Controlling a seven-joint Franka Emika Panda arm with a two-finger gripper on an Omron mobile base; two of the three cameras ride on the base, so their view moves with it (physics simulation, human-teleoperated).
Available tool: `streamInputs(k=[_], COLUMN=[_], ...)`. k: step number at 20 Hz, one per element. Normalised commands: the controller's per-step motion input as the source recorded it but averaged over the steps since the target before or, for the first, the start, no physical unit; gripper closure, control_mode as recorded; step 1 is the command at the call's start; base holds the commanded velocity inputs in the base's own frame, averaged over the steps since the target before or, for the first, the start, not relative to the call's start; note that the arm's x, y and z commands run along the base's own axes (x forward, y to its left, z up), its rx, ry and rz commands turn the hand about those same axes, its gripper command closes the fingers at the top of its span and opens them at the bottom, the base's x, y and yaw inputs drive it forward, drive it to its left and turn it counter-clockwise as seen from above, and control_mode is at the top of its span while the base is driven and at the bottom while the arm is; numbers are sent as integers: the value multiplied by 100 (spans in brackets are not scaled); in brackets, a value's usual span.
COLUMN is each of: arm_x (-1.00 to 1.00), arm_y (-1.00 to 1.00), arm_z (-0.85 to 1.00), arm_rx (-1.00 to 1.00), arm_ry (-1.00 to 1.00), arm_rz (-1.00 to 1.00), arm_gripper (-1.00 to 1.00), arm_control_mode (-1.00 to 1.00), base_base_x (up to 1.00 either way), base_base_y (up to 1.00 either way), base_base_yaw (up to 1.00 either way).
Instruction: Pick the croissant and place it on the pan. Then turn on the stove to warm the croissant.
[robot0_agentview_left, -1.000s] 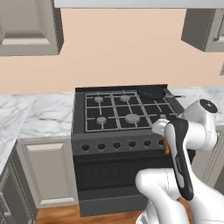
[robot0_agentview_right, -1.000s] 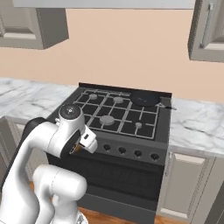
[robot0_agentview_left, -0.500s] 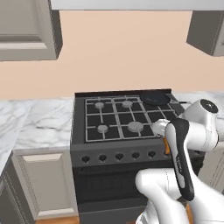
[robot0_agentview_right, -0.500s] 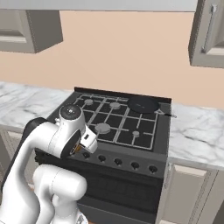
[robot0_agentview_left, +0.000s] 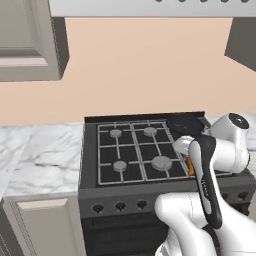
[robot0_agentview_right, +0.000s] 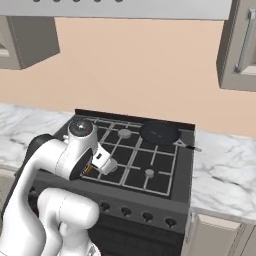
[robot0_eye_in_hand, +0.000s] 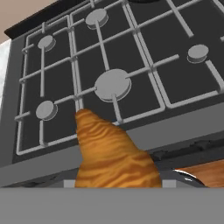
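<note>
The pincer (robot0_agentview_right: 91, 169) is hanging low at the front edge of the stove (robot0_agentview_left: 140, 155), tucked under the arm's white wrist, and it is pinching the croissant (robot0_eye_in_hand: 111, 157), which is jutting forward out of the grip with its ridged orange-brown body tapering to a point. In the hand view that point is aiming at the large round burner (robot0_eye_in_hand: 113, 84) just ahead of the pincer, with the grey grates (robot0_eye_in_hand: 144, 70) spreading beyond it across the cooktop. A sliver of orange is peeking out beside the wrist in the left base view (robot0_agentview_left: 190, 166), again right at the stove's near edge. The pan (robot0_agentview_right: 159, 133) is sitting well ahead of the pincer, on the far burner toward the back of the stove, flat and dark, its thin handle (robot0_agentview_right: 189, 145) pointing out toward the marble bench (robot0_agentview_right: 225, 170) on that side. The row of black knobs (robot0_agentview_right: 135, 214) is running along the stove's front face, below the pincer. Another stretch of marble bench (robot0_agentview_left: 40, 160) is lying on the stove's other flank, and grey wall cabinets (robot0_agentview_left: 30, 45) are hanging high above.
</note>
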Motion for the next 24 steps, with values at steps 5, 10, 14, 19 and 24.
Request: streamInputs(k=[5,10,14,19,24], arm_x=[0,0,0,0,0], arm_y=[0,0,0,0,0], arm_z=[0,0,0,0,0], arm_rx=[0,0,0,0,0], arm_ry=[0,0,0,0,0], arm_rz=[0,0,0,0,0], arm_gripper=[100,100,100,100,100], arm_control_mode=[100,100,100,100,100], base_base_x=[44,16,10,12,15], base_base_y=[0,-4,-6,-5,-5], base_base_yaw=[-1,-7,-10,-11,-12])
